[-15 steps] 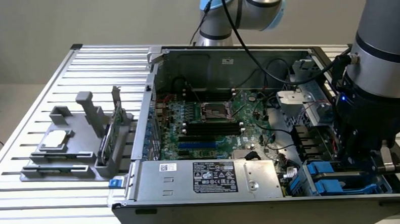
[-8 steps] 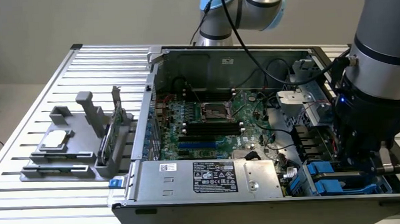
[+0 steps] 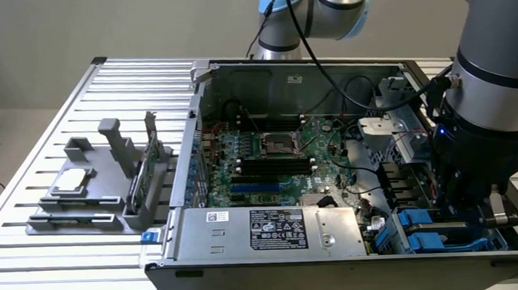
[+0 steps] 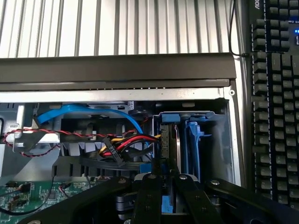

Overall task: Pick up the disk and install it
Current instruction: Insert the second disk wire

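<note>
The gripper (image 4: 164, 186) pinches the disk (image 4: 171, 144) on edge, its fingers (image 4: 148, 198) narrowed beside the blue bracket inside the drive bay (image 4: 219, 140). That bay sits at the open computer case's (image 3: 265, 69) corner, beside the motherboard (image 3: 269, 161) and the power supply (image 3: 276, 231). Outside, a grey tray (image 3: 69, 205) holds a small chip (image 3: 72, 182).

The end effector (image 3: 461, 205) reached down into the drive bay corner of the open computer case (image 3: 300, 71), just above a blue plastic bracket (image 3: 429, 232). The motherboard (image 3: 269, 164) lay beside it toward the exterior view's left, the power supply (image 3: 272, 229) nearby. Farther off, a grey holder (image 3: 86, 192) sat on the slatted bench (image 3: 82, 113).
</note>
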Controlling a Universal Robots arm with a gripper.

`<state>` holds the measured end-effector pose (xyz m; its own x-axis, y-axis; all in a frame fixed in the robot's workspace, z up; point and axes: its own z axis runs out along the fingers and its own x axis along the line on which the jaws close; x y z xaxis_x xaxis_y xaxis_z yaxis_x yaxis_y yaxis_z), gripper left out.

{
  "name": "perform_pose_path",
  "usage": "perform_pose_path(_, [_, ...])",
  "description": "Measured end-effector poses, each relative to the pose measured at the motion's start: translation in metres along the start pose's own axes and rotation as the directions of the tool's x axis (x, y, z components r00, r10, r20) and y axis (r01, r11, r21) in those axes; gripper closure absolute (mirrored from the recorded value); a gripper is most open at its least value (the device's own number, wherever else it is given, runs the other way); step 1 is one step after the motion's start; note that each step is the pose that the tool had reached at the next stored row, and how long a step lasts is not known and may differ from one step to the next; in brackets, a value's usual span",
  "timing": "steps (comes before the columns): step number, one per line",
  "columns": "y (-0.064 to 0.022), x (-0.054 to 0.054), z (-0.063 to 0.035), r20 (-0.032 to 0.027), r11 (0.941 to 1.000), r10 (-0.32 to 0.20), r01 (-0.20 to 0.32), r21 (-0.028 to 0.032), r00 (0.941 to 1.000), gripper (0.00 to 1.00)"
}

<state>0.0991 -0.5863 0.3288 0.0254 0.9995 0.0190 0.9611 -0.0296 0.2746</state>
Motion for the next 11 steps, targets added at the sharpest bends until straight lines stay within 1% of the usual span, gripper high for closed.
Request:
perform_pose_path(7, [-0.0004, 0.0, 0.0012, -0.0008, 1.0, 0.0, 0.0, 0.0001, 1.0, 0.84])
perform_pose_path(8, [-0.0003, 0.0, 0.0009, -0.001, 1.0, 0.0, 0.0, 0.0001, 1.0, 0.82])
perform_pose_path(9, [0.0001, 0.0, -0.0004, -0.0018, 1.0, 0.0, 0.0, -0.0001, 1.0, 0.82])
perform_pose_path(10, [0.001, 0.0001, -0.0035, -0.0012, 1.0, 0.0, 0.0, -0.0001, 1.0, 0.75])
perform_pose_path(11, [0.0023, 0.0002, -0.0081, -0.0005, 1.0, 0.0, 0.0, -0.0001, 1.0, 0.75])
